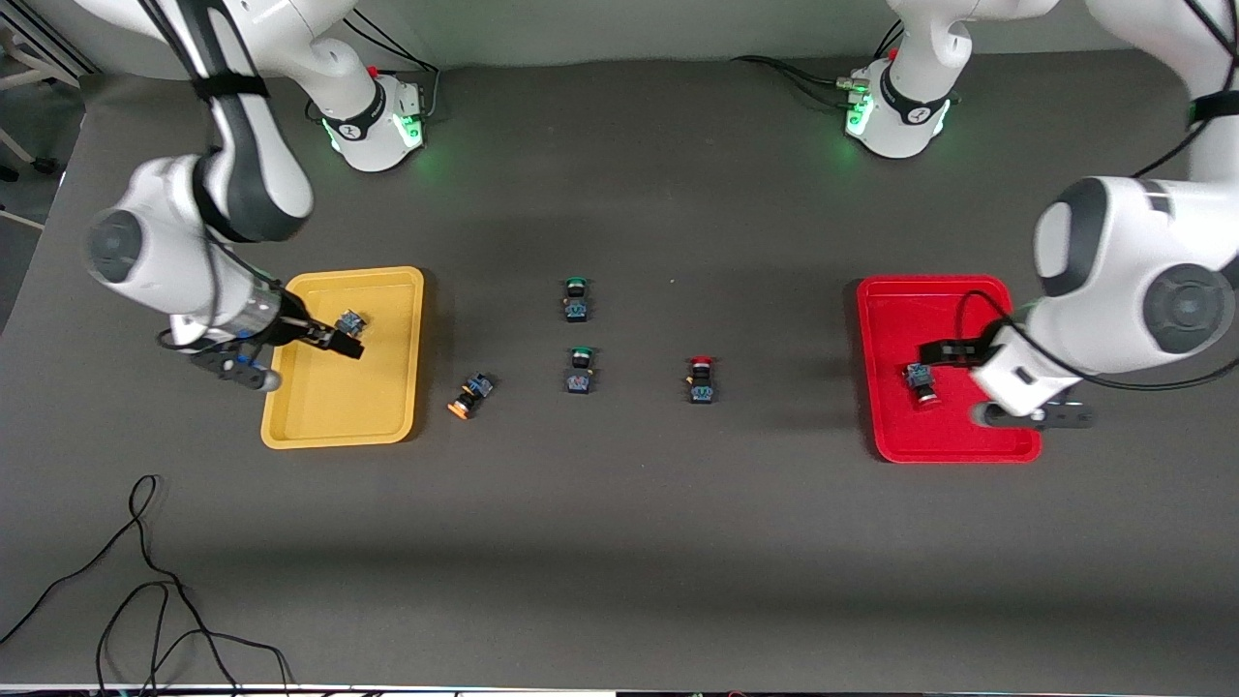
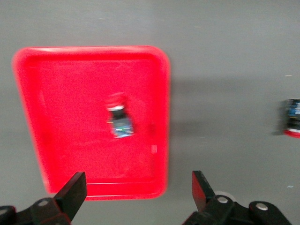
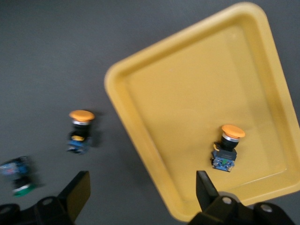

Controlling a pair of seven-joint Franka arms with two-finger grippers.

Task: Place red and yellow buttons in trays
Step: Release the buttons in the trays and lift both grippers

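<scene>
The yellow tray [image 1: 339, 426] lies at the right arm's end of the table and holds one yellow button [image 1: 350, 320]. My right gripper [image 1: 339, 341] hovers over this tray, open and empty; its wrist view shows the tray [image 3: 187, 84], the button in it [image 3: 227, 145] and the gripper [image 3: 140, 192]. A second yellow button [image 1: 471, 395] [image 3: 79, 131] lies on the table beside the tray. The red tray [image 1: 953, 440] [image 2: 61, 93] holds one red button [image 1: 921, 381] [image 2: 119, 121]. My left gripper [image 1: 944, 353] [image 2: 137, 192] is open and empty over this tray. Another red button [image 1: 701, 378] [image 2: 291, 118] stands mid-table.
Two green-capped buttons [image 1: 576, 298] [image 1: 579, 370] stand mid-table between the trays; one shows in the right wrist view [image 3: 18, 174]. A black cable [image 1: 145, 581] loops on the table near the front camera at the right arm's end.
</scene>
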